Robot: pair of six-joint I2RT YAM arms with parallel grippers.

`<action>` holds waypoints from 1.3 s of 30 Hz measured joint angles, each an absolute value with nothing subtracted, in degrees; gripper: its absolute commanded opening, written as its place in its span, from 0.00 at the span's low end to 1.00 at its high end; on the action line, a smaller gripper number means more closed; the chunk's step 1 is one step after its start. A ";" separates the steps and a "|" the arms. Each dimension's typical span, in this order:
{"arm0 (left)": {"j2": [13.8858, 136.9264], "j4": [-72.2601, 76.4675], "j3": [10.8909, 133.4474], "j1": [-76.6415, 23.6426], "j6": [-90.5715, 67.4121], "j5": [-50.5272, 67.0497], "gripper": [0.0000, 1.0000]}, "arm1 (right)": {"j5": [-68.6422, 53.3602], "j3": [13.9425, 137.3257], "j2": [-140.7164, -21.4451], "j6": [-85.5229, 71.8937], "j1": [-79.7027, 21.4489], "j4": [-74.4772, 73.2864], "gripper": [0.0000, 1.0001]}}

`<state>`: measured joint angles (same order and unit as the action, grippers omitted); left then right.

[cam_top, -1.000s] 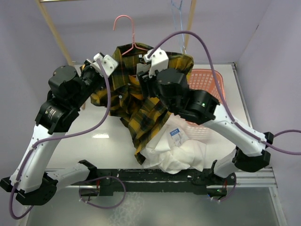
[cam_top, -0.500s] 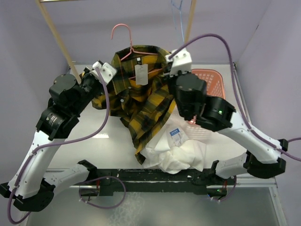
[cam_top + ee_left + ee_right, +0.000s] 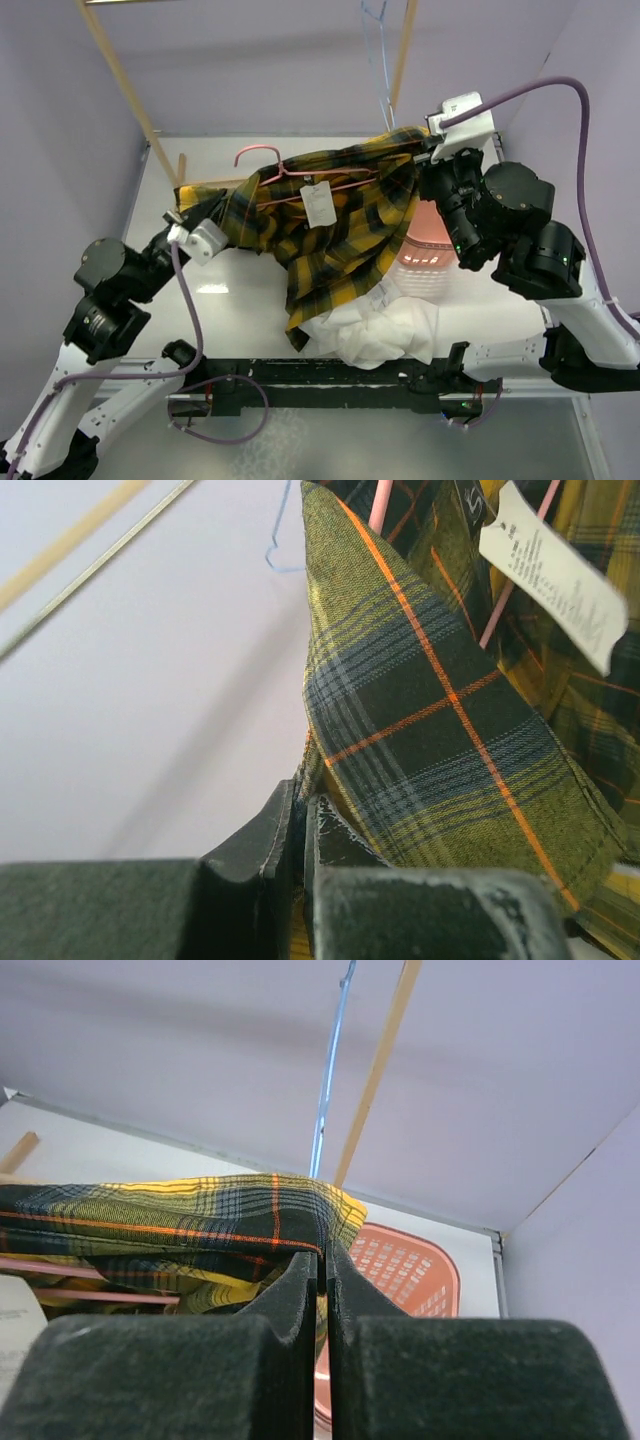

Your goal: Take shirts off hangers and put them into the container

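Note:
The yellow-and-black plaid shirt (image 3: 330, 230) is stretched across the table between both grippers, its paper tag (image 3: 320, 203) showing. My left gripper (image 3: 186, 212) is shut on the shirt's left edge (image 3: 430, 710), with cloth pinched between its jaws (image 3: 305, 815). My right gripper (image 3: 428, 148) is shut on the right edge (image 3: 200, 1215), above the salmon-pink container (image 3: 428, 255). The pink-red hanger (image 3: 262, 158) is still inside the plaid shirt, its hook sticking out at the back left. The white shirt (image 3: 385, 335) lies crumpled at the table's front. The light blue hanger (image 3: 379, 60) hangs bare at the back.
Two wooden rack poles (image 3: 120, 85) (image 3: 402, 50) slant up at the back. Lilac walls close in on both sides. The container (image 3: 405, 1265) sits at the right edge of the table, partly hidden behind my right arm. A black rail (image 3: 330, 378) runs along the front.
My right gripper shut on the plaid shirt and pulled it right and back. The left arm drew its end down-left. The shirt spread out and the pink hanger tipped left.

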<state>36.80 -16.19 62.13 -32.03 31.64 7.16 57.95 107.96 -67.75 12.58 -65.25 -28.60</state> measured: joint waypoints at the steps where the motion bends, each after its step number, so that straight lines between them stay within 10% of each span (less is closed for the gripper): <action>1: 35.75 -15.70 61.43 -32.03 32.40 7.57 0.00 | 57.78 108.18 -67.75 12.75 -65.32 -29.39 0.00; 24: 59.07 -11.68 92.16 -33.91 38.00 0.99 0.00 | 48.56 128.03 -67.88 11.42 -65.91 -36.73 0.00; 39: 52.66 -9.08 77.89 -35.00 38.87 -11.18 0.00 | 50.22 126.48 -71.26 16.60 -65.98 -35.94 0.00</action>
